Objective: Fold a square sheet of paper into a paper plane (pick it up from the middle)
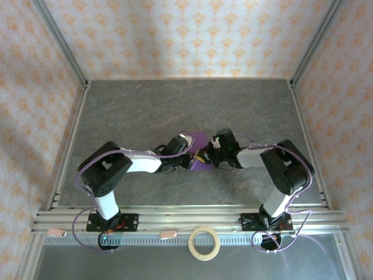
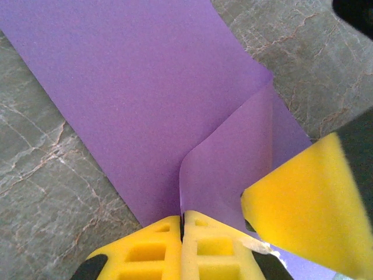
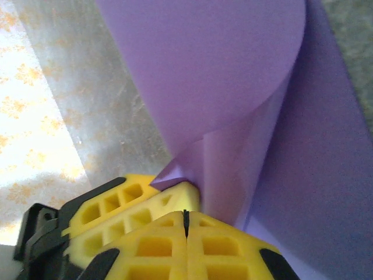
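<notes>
Left wrist view: the left gripper is clenched on a raised fold of the purple paper at the middle of the table, and the right gripper likewise. Keeping the 2 pinches level should, I judge, give a straight crease.

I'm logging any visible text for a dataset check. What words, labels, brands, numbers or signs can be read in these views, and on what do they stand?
None can be read.
The square sheet of paper is plain purple.
The tape ring, the wallpaper with its ornaments, the table, and the yellow pads of the left end effector and right end effector bear no legible marks.
</notes>
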